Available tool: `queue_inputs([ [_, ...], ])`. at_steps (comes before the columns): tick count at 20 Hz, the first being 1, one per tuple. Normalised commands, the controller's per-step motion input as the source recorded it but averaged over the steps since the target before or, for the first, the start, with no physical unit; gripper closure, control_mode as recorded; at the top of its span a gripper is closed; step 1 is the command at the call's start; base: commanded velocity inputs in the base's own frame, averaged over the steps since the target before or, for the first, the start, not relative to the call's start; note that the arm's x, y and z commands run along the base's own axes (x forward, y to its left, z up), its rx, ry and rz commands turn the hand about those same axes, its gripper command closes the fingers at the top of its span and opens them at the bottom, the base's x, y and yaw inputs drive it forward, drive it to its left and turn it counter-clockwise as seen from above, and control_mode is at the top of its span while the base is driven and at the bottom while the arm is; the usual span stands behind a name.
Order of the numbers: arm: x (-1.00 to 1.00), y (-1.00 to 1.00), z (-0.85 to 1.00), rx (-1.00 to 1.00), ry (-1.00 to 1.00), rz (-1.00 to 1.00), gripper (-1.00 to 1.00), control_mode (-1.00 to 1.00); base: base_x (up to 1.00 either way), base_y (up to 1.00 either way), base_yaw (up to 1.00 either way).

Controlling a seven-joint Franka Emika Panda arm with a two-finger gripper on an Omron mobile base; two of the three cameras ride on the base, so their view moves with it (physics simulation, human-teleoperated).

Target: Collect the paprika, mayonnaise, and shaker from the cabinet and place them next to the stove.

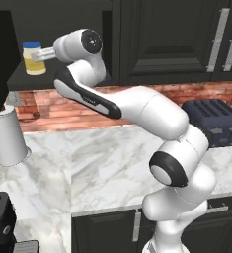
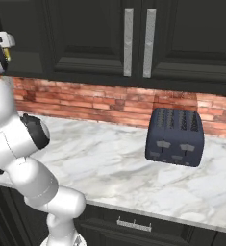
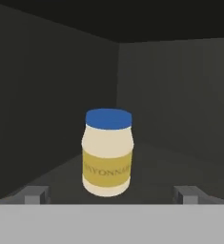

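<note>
While the arm reaches up to the left in the left base view, the mayonnaise (image 1: pixel 33 58) sits upright on the cabinet (image 1: pixel 38 79) shelf, close to its front edge, with the gripper (image 1: pixel 42 54) just beside it. A white cone (image 1: pixel 10 138) stands near the counter's (image 1: pixel 107 163) left edge. Right base view: toaster (image 2: pixel 175 136) near the counter's back edge, by the brick. Hand view: fingers (image 3: pixel 35 194) spread wide, jar centred between them, untouched.
</note>
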Motion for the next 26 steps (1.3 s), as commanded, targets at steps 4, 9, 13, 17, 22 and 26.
queue_inputs([
  [4, 0.34, 0.15, 0.0, 0.0, 0.07, 0.0, -1.0, -1.0, 0.0, 0.0, 0.0],
  [9, 0.26, 0.12, 0.0, 0.0, 0.04, 0.0, -1.0, -1.0, 0.0, 0.0, 0.0],
  [13, 0.22, 0.19, 0.0, 0.0, 0.02, 0.0, -1.0, -1.0, 0.0, 0.0, 0.0],
  [17, 0.25, 0.21, 0.0, 0.0, 0.02, 0.0, -1.0, -1.0, 0.0, 0.0, 0.0],
  [22, 0.23, 0.2, 0.0, 0.0, 0.01, 0.0, -1.0, -1.0, 0.0, 0.0, 0.0],
  [26, 0.18, 0.16, 0.0, 0.0, 0.01, 0.0, -1.0, -1.0, 0.0, 0.0, 0.0],
])
